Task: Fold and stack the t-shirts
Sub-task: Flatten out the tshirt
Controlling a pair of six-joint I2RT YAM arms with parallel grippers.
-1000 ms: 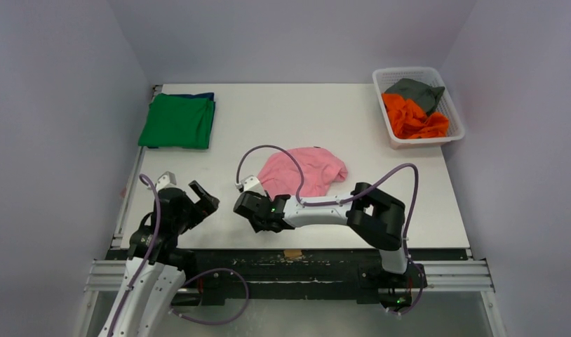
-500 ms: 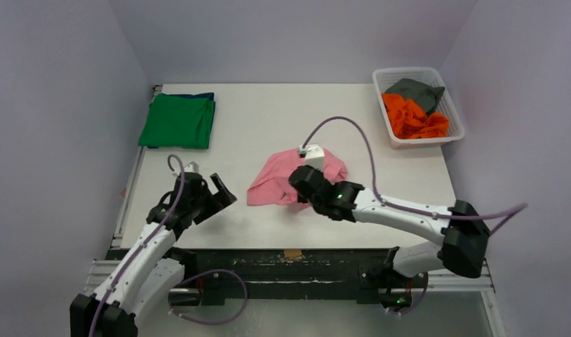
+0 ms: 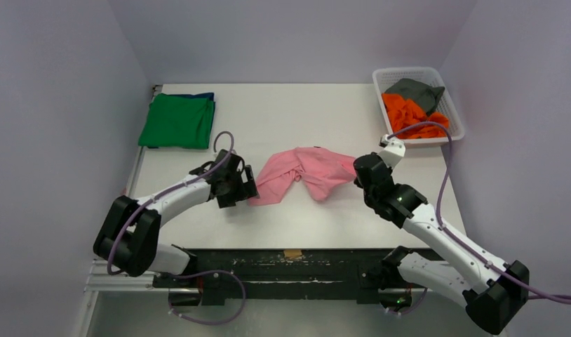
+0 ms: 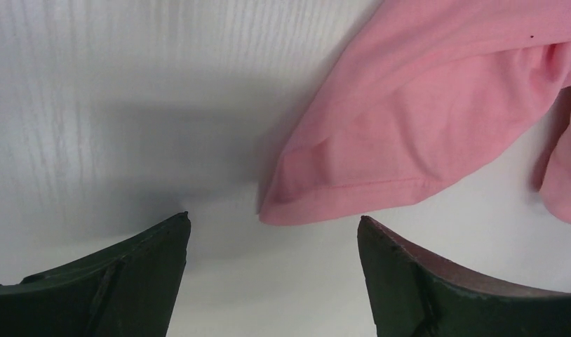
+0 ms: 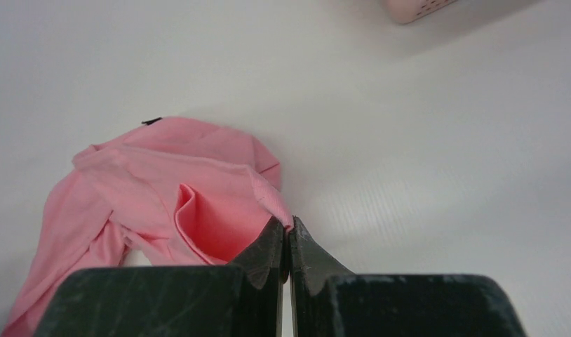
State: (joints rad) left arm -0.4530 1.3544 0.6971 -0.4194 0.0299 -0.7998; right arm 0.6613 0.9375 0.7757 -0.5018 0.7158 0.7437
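**Top external view.** The pink t-shirt (image 3: 307, 170) lies crumpled at the middle of the white table (image 3: 297, 116). Its long axis runs from about 8 o'clock to 2 o'clock, with a notch in its near edge. The left gripper (image 3: 246, 187) sits at the shirt's 8 o'clock end. The right gripper (image 3: 356, 175) sits at its 3 o'clock edge. At 10 o'clock from the shirt and well apart, a folded green t-shirt (image 3: 176, 121) lies on a dark blue t-shirt (image 3: 200, 95), of which only the far edge shows. At 2 o'clock, a white mesh basket (image 3: 407, 71) holds an orange t-shirt (image 3: 412, 116) and a grey t-shirt (image 3: 414, 89). Nothing lies between the pink shirt and either pile. This view does not show how the jaws stand.

**Left wrist view.** The left gripper (image 4: 272, 219) has its fingers (image 4: 128, 274) wide apart. The hemmed corner of the pink t-shirt (image 4: 423, 119) points toward the gap and lies flat on the table (image 4: 93, 84), touching neither finger. The cloth extends toward 2 o'clock.

**Right wrist view.** The right gripper (image 5: 287, 235) has its fingers (image 5: 258, 256) pressed together, clamped on a fold at the edge of the pink t-shirt (image 5: 163, 182). The cloth trails off toward 9 o'clock. A corner of the basket (image 5: 419, 8) shows at 1 o'clock.
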